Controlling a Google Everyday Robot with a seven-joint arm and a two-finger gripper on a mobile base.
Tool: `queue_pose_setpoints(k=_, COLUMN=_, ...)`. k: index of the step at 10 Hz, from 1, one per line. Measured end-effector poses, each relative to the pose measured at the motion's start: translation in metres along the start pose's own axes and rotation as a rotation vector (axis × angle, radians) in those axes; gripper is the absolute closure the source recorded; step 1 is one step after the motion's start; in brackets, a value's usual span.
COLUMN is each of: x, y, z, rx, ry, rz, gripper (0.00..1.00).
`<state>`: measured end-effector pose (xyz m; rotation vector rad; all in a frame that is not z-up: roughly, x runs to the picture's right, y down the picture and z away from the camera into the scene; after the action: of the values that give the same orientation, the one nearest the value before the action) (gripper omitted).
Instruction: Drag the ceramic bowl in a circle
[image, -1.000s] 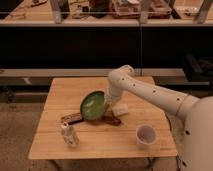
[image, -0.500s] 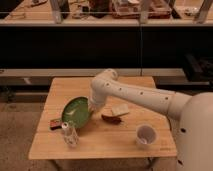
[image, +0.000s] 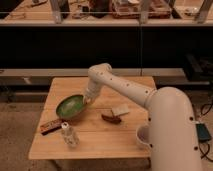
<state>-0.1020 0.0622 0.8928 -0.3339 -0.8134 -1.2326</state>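
The ceramic bowl (image: 70, 106), green inside with a dark rim, is held tilted over the left half of the wooden table (image: 125, 145). My white arm reaches from the lower right across the table. My gripper (image: 88, 99) is at the bowl's right rim, pointing down. It holds the rim; the arm's end hides the contact.
A small clear bottle (image: 69, 134) stands in front of the bowl. A dark flat packet (image: 50, 125) lies at the front left. A brown object with a pale wrapper (image: 114, 115) lies at mid-table. A white cup (image: 142, 136) stands at the front right, partly behind my arm.
The gripper and the bowl have moved together to the left across the table. The brown object, once next to the bowl, now lies apart on its right.
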Motion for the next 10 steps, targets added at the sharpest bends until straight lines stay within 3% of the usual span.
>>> queue_pose_setpoints(k=3, x=0.064, y=0.017, z=-0.015, rx=-0.005, ry=0.03, rz=0.093, gripper=1.0)
queue_pose_setpoints(k=5, x=0.083, y=0.043, z=-0.02, rx=-0.032, ry=0.043, rz=0.141, gripper=1.0)
queue_pose_setpoints(k=8, x=0.086, y=0.109, z=-0.02, rx=-0.092, ry=0.044, rz=0.221, gripper=1.0)
queue_pose_setpoints(k=10, x=0.068, y=0.152, z=-0.027, rx=-0.118, ry=0.063, rz=0.258, gripper=1.0)
